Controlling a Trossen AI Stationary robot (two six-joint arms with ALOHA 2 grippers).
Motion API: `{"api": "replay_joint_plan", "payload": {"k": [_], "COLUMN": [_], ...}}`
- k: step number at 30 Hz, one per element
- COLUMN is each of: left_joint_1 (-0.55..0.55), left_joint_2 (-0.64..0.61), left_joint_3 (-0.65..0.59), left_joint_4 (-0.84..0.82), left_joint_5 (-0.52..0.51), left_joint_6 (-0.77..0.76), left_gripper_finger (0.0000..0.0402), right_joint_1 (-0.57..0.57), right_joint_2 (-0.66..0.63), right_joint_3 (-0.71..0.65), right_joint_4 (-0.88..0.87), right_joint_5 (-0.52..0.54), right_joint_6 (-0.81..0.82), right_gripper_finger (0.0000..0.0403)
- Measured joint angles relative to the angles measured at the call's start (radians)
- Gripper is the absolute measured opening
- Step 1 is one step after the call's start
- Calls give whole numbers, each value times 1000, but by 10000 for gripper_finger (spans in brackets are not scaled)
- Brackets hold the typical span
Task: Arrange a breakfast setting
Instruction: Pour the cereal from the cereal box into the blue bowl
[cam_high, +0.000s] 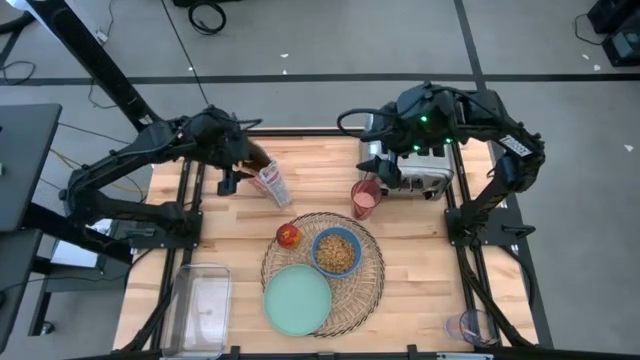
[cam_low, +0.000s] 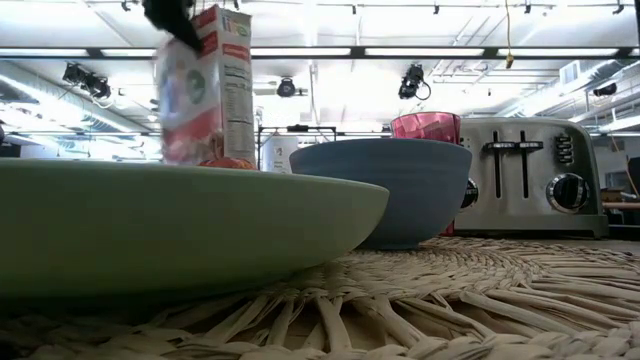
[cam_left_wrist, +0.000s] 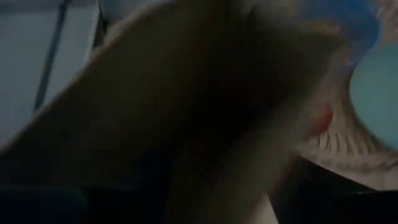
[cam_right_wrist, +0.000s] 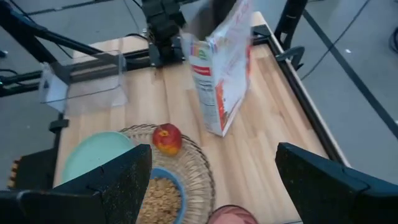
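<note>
Left gripper (cam_high: 250, 160) pinching cereal box (cam_high: 272, 184), holding it tilted above table (cam_high: 420, 250), clear of blue bowl (cam_high: 337, 251) already carrying cereal. Bowl, mint-green plate (cam_high: 297, 299), red apple (cam_high: 289, 235) sitting on placemat (cam_high: 368, 290); pink cup (cam_high: 365, 198) beside toaster (cam_high: 415, 170). Right gripper (cam_right_wrist: 208, 180) hanging spread, waiting over toaster.

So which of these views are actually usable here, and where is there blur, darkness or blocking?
High view: evenly lit and sharp. Low view: the mint-green plate and woven placemat fill the foreground, and the cereal box is motion-blurred. Left wrist view: dark and out of focus, filled by something very close. Right wrist view: usable, with the cereal box slightly smeared and the right gripper open across the bottom.
</note>
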Motion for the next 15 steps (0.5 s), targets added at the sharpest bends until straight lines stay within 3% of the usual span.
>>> {"api": "replay_joint_plan", "payload": {"k": [11, 15], "left_joint_1": [1, 30], "left_joint_2": [38, 23], "left_joint_3": [-3, -2], "left_joint_4": [-26, -35], "left_joint_5": [-159, -225], "left_joint_6": [-68, -104], "left_gripper_finger": [30, 11], "right_joint_1": [-56, -74], "right_joint_2": [53, 61], "right_joint_3": [-1, -1], "right_joint_4": [6, 8], "right_joint_5": [-32, -34], "right_joint_6": [-108, -130], "right_gripper_finger": [345, 345]}}
